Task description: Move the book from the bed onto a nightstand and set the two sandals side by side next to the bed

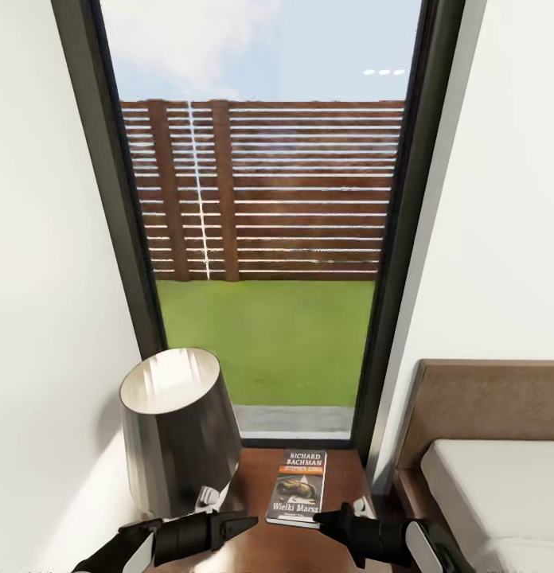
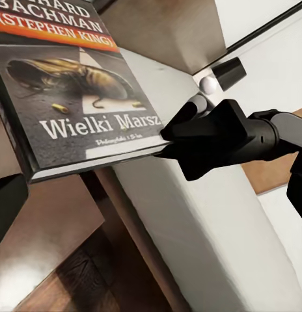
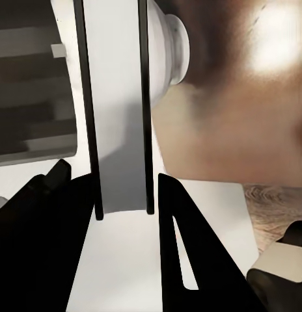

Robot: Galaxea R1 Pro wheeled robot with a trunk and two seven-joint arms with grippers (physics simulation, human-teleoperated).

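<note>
Dark paperback book (image 1: 298, 487) held above nightstand surface (image 1: 341, 477) by right tool, beside lamp (image 1: 177, 430), bed (image 1: 500, 485) adjacent, left tool (image 1: 243, 523) nearby, grip state unclear.

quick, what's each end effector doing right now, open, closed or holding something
Left end effector: empty beside the dark paperback book; open or closed cannot be told.
Right end effector: by that book's near edge, fingers closed on it, holding the book.
</note>
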